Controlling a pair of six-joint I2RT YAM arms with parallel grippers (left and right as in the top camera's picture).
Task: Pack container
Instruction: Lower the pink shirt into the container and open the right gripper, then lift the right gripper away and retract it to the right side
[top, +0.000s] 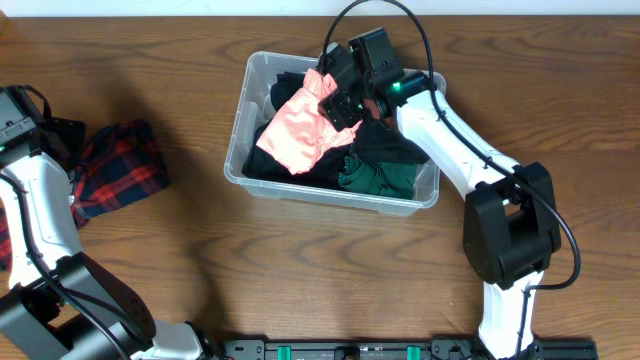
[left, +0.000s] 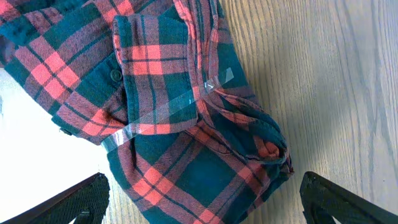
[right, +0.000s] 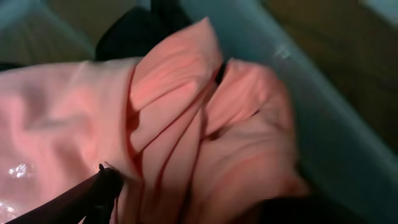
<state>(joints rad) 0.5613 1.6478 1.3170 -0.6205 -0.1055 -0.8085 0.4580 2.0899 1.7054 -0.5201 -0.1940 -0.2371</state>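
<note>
R gripper sits on pink garment inside clear container; can't tell if its fingers grip. L gripper, fingers spread wide, hovers over plaid shirt on table

The clear container is sitting on the wooden surface and holding a pink cloth over a black garment and a dark green garment, the right gripper is reaching in at the pink cloth's far edge, and a red plaid shirt is lying well apart to the left.
</note>
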